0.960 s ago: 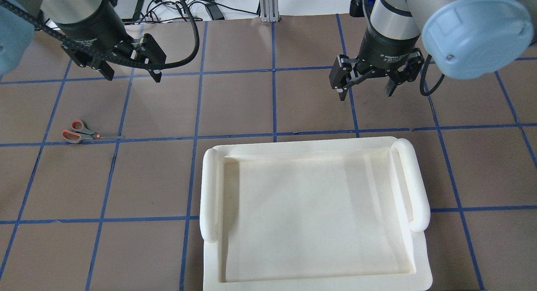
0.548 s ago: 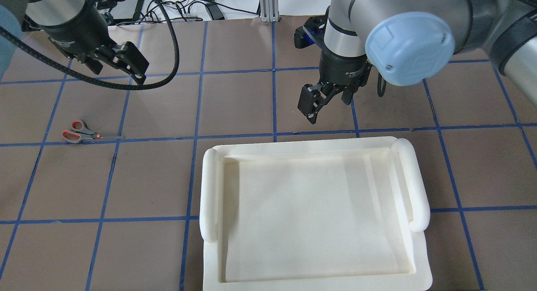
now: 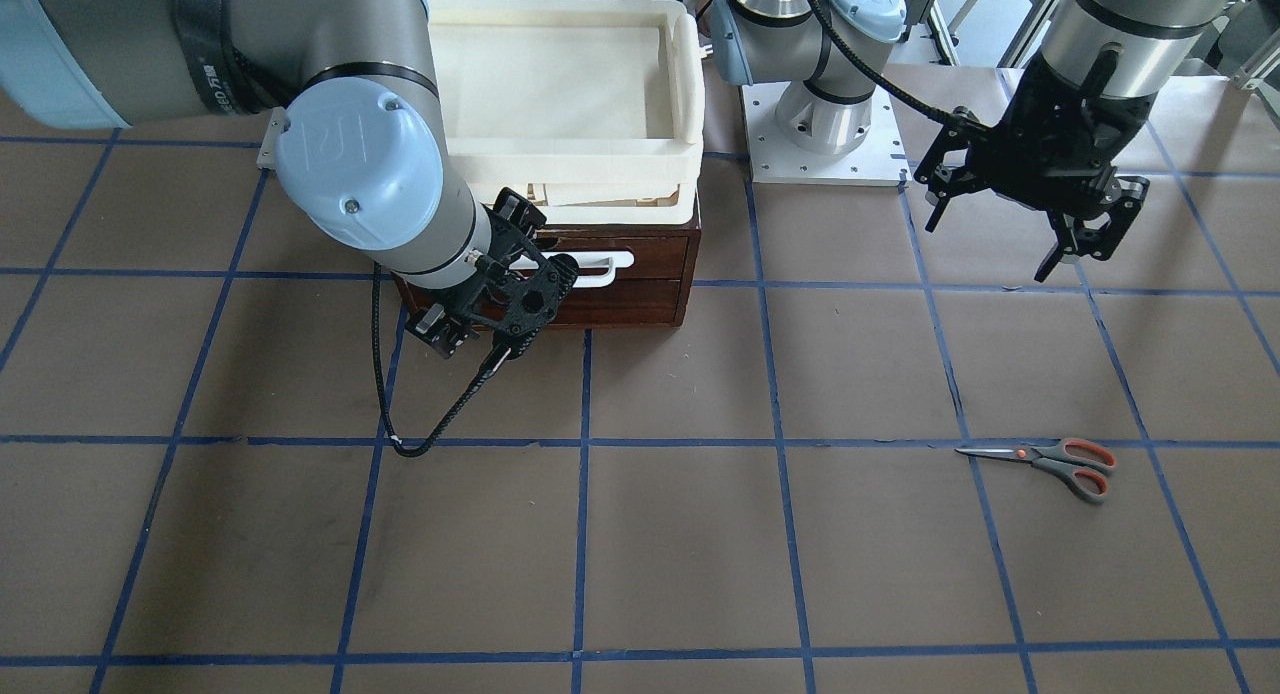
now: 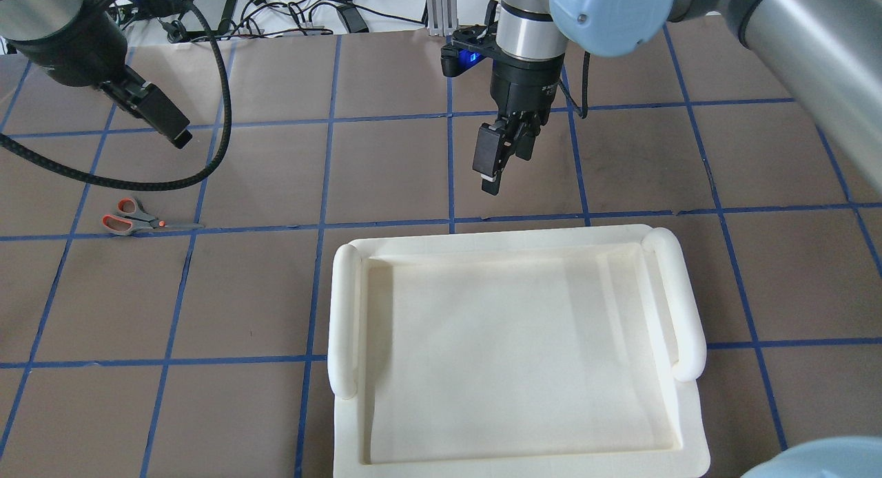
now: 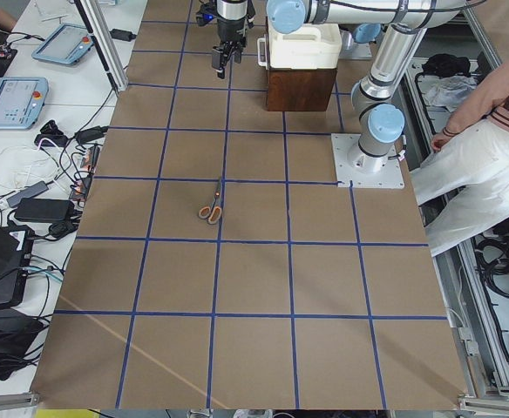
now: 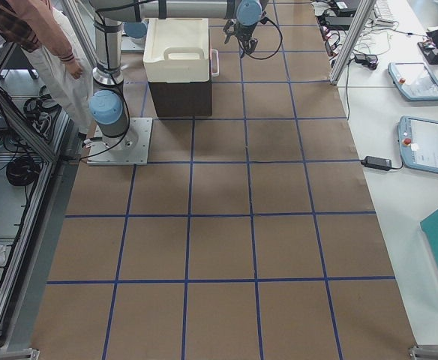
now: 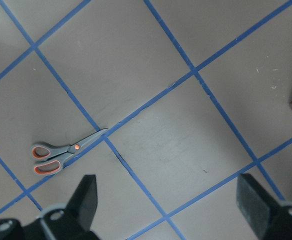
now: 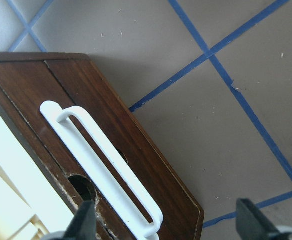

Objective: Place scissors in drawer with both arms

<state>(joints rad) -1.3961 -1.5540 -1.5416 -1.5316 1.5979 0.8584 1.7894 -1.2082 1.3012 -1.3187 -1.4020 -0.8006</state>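
L gripper: fingers spread wide, empty. Hangs high, well off the wooden box to robot-left.
Scissors: flat on table, blades together. Well apart from box, out beyond its drawer face, robot-left. Untouched.
R gripper: wide per wrist cam, empty. Just in front of box's drawer face, by one end of the handle.
Drawer: upper part of box front, looks flush, i.e. shut.
Step (my read): R to pull drawer open, L to fetch scissors after.
Do it well: centre R on the bar's middle, 1 finger behind it, close fully. Pull straight out from box, slowly, since box w/ foam tray on top may slide. L: line up over the pivot, fingers across the blades' line, go down to table level. Thin metal, easy to miss.
Hard to see: in overhead, tray hides box + drawer, R is edge-on, L cut by frame. Drawer interior not shown. Can't tell if R touches handle.
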